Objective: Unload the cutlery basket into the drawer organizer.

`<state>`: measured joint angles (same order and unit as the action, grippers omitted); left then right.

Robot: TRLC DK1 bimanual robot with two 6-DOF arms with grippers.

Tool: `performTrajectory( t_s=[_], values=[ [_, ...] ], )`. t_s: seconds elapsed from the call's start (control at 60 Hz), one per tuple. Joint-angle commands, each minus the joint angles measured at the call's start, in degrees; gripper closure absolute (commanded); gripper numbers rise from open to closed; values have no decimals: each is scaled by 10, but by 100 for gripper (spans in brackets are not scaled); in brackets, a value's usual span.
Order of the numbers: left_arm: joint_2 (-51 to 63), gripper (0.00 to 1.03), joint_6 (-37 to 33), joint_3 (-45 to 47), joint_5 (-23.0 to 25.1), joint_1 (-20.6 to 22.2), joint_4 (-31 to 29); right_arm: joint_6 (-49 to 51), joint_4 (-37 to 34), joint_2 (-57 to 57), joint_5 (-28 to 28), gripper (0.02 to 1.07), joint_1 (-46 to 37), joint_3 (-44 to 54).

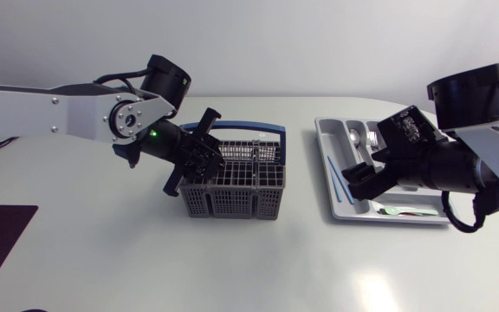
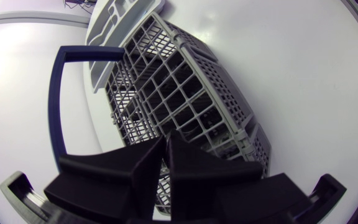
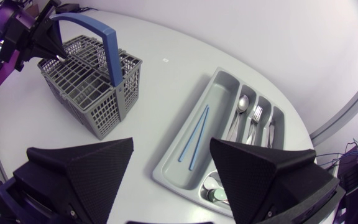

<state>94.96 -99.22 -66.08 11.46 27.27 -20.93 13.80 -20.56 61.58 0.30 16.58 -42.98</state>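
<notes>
**Two robot arms, one at a cutlery basket and one over a drawer organizer**

Seen from above, the cutlery basket [image 1: 232, 186] stands on the white counter [image 1: 102, 260] just toward 9 o'clock of its middle. The drawer organizer [image 1: 332, 165] lies well apart from it at 3 o'clock.

The left gripper [image 2: 166, 142] is at the basket's 10 o'clock corner, angled down over the open cells. Its fingers are nearly closed, and nothing shows between them. It seems placed to probe or reach into a cell on that side, though what it is after cannot be seen.

The right gripper [image 3: 171, 149] hangs over the organizer's 6 o'clock end with its fingers spread wide and nothing in them. That spot suits setting a piece down into a compartment, or waiting for the next one.

The basket is a grey plastic grid of small square cells with lattice walls. A blue handle [image 3: 107, 43] arches over its middle. No cutlery stands out above its rim, and the cells that show look dark and bare. The cells under the left gripper are only partly hidden.

The organizer is a pale grey tray split into long lanes. Its widest lane holds two thin blue sticks [image 3: 193, 134] side by side. The narrower lanes hold a spoon [image 3: 243, 102] and a fork [image 3: 257, 115] with other metal pieces. A green-handled piece [image 3: 219, 195] lies in the short end compartment under the right gripper. Judging by this, the unloading looks nearly finished
</notes>
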Motion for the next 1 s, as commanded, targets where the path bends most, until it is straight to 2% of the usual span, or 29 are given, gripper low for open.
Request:
performTrajectory(
  t_s=[0.0,0.3,0.75,0.983],
  values=[
    [-14,92,-5,25,-4,5,-7,10,3,-11,6,18,6,18],
    [-45,93,7,42,-4,2,5,3,-4,-30,18,18,23,22],
    [-110,93,28,127,-4,-10,126,-16,-13,-59,54,18,67,38],
    [-161,93,39,137,-4,-20,135,-21,-24,-73,74,18,93,38]
  ],
)
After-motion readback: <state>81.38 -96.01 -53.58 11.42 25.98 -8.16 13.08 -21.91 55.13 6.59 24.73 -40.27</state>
